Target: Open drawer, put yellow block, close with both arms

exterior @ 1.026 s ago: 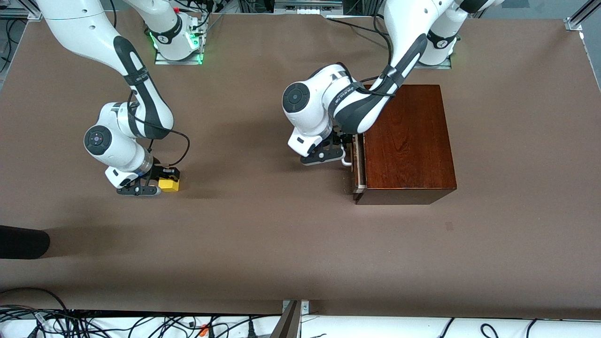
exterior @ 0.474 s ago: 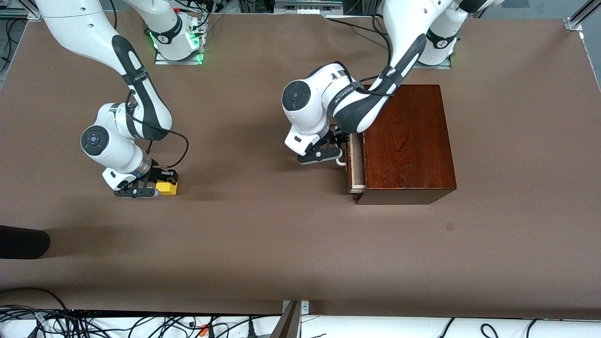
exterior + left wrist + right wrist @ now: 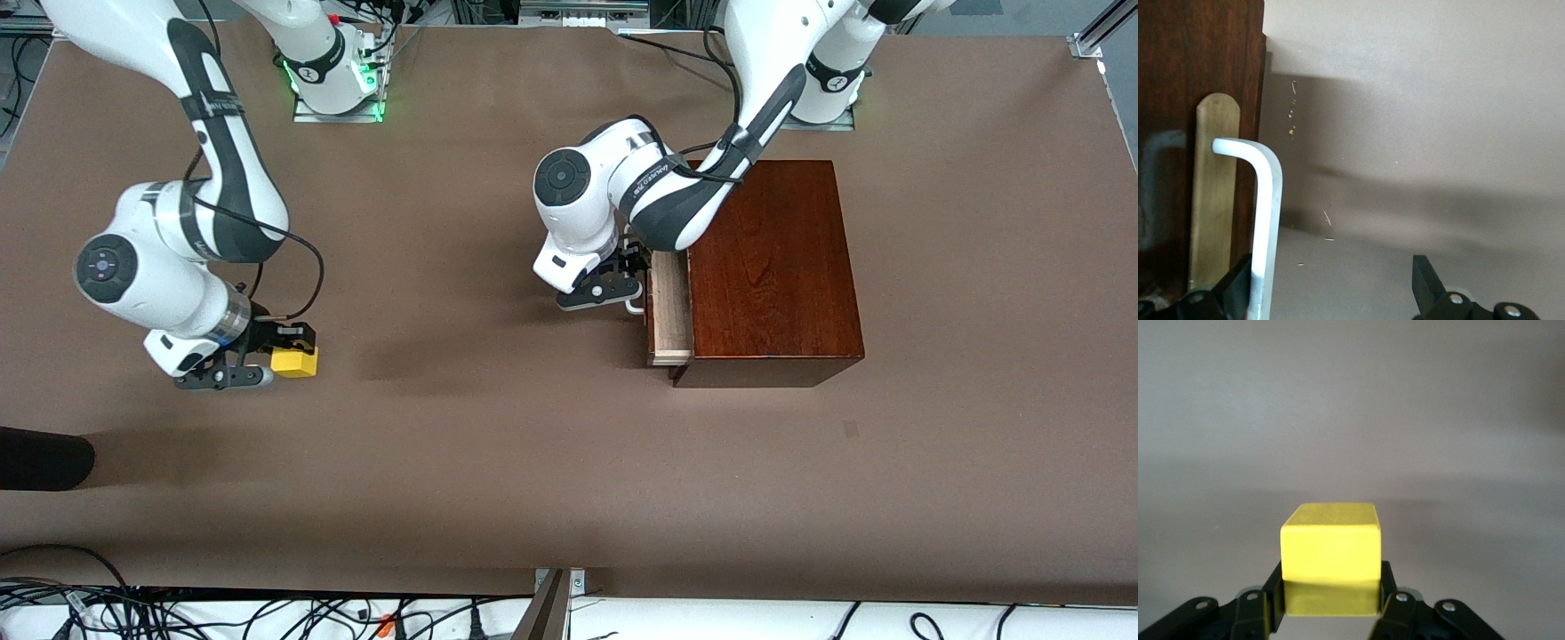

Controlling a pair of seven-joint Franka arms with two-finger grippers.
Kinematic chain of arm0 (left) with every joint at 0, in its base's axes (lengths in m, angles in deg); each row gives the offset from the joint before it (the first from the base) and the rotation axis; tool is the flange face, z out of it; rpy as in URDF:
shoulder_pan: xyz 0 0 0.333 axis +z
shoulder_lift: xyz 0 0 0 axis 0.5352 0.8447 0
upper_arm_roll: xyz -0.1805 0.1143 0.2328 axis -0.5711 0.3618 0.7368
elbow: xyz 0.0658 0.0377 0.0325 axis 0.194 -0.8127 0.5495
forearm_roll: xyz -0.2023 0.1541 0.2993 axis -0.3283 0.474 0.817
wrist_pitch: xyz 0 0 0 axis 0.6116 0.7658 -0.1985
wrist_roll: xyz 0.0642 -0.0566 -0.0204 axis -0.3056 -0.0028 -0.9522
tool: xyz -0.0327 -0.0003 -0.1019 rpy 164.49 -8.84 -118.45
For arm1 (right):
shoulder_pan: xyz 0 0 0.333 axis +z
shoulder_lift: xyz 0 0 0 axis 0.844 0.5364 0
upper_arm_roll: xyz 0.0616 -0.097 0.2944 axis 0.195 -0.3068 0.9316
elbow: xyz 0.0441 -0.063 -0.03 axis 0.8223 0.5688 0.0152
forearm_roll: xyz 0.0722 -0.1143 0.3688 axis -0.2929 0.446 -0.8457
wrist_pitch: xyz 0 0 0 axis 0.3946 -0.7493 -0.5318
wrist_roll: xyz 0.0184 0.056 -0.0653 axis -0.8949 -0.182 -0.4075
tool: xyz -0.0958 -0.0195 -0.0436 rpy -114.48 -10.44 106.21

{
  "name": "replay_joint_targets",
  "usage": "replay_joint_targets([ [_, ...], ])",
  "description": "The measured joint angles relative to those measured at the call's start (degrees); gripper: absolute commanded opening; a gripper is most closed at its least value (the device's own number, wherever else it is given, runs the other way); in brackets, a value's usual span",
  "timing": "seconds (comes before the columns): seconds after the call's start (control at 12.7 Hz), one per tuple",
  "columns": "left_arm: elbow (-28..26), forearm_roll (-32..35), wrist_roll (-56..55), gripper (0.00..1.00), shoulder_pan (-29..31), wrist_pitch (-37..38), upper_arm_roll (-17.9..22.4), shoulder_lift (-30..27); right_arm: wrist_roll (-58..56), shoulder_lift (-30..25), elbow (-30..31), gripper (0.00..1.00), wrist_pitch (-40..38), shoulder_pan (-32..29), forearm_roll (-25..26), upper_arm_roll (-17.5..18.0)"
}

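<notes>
The yellow block [image 3: 294, 361] hangs well above the tabletop toward the right arm's end, with my right gripper [image 3: 277, 354] shut on it. In the right wrist view the yellow block [image 3: 1330, 550] sits between both black fingers [image 3: 1388, 593] of the right gripper [image 3: 1330, 600]. The drawer [image 3: 669, 313] stands partly out of the dark mahogany box [image 3: 773, 267], showing a strip of pale tray. My left gripper [image 3: 628, 286] is at its white handle [image 3: 634, 308]. In the left wrist view the left gripper [image 3: 1331, 283] is open, and the handle [image 3: 1268, 220] lies against one finger [image 3: 1235, 290].
A dark rounded object [image 3: 44, 458] juts in at the right arm's end, nearer the front camera. Cables [image 3: 267, 618] run along the table's near edge. A brass plate [image 3: 1211, 200] backs the handle on the drawer front.
The right arm has lifted the yellow block off the table and drawn it toward its own end. The left gripper has pulled the handle, and the drawer has slid farther out.
</notes>
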Motion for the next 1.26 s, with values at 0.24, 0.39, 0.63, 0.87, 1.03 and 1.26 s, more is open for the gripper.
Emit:
replay_joint_targets([
  [0.24, 0.27, -0.67, -0.17, 1.0, -0.14, -0.7, -0.04, 0.0, -0.41, -0.23, -9.5, 0.36, -12.6, 0.14, 0.0, 0.79],
  [0.39, 0.37, -1.33, -0.23, 1.0, -0.15, -0.8, 0.06, 0.0, -1.85, -1.17, -13.82, 0.37, -18.44, 0.21, 0.0, 0.88],
  [0.63, 0.57, -2.06, -0.23, 1.0, -0.14, -0.8, 0.16, 0.01, -5.78, -3.18, -15.43, 0.37, -20.94, 0.15, 0.0, 0.77],
  [0.87, 1.51, -2.28, -0.23, 1.0, -0.34, -0.74, -0.17, 0.0, -6.19, -3.31, -15.37, 0.37, -21.26, 0.15, 0.0, 0.77],
  [1.03, 2.97, -2.49, -0.23, 1.0, -0.7, 1.61, -0.44, 0.0, -6.29, -3.18, -15.35, 0.37, -21.26, 0.15, 0.0, 0.77],
  [1.26, 7.37, -2.58, -0.07, 1.0, -1.07, 9.1, -0.69, -0.42, -6.35, -3.16, -15.35, 0.37, -21.28, 0.13, 1.96, 0.75],
])
